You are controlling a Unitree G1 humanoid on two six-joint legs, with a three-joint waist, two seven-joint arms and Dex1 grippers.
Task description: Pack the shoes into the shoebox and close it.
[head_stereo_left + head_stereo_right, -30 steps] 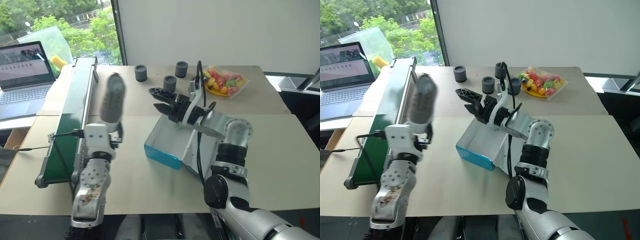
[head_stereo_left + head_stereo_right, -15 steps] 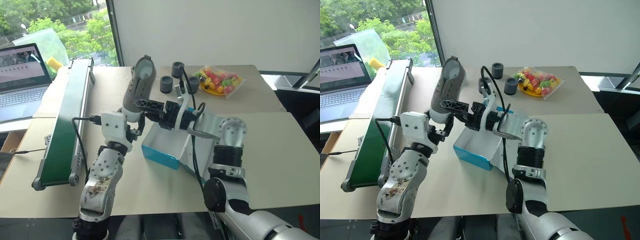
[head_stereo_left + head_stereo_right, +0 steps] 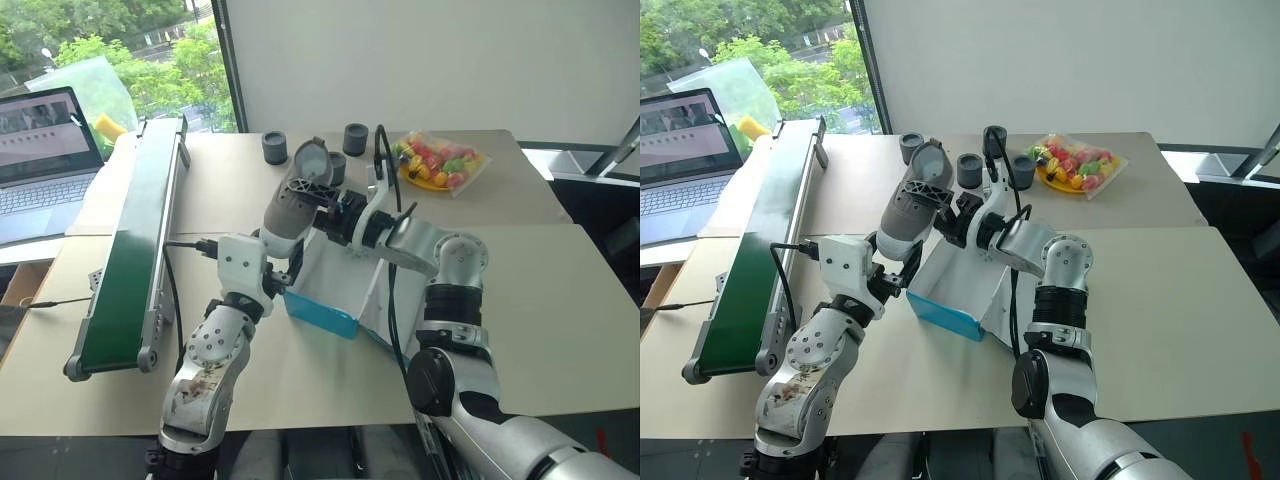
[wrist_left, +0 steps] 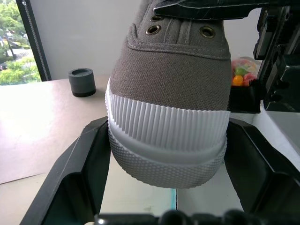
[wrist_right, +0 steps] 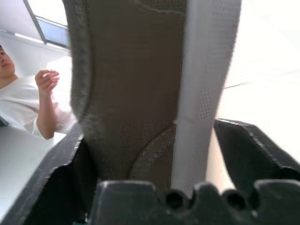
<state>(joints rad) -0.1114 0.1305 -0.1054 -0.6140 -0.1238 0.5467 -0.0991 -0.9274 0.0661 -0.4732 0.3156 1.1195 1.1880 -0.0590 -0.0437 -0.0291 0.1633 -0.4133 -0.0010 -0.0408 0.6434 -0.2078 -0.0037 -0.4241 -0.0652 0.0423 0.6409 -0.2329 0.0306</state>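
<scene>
Shoe (image 3: 296,195) aloft above shoebox (image 3: 325,297), mid-table (image 3: 560,330).
Held between left gripper (image 3: 283,262) and right gripper (image 3: 318,196); conveyor (image 3: 135,235) along left edge, cylinders (image 3: 274,147) and snack bag (image 3: 440,161) toward far edge.

Long green conveyor (image 3: 130,265) with metal side rails: left of the frame, running from the upper middle down toward the lower left, on the beige tabletop (image 3: 560,300). Open laptop (image 3: 45,150): far left edge, screen lit; behind it, in the upper left corner, a clear plastic bag (image 3: 95,85) with something yellow inside. Four small dark grey cylinders (image 3: 356,138): upper centre, with a clear bag of coloured sweets (image 3: 440,160) on a yellow plate just to their right; a person in a white top (image 5: 23,108), one hand raised, at the left edge of the right wrist view.
</scene>
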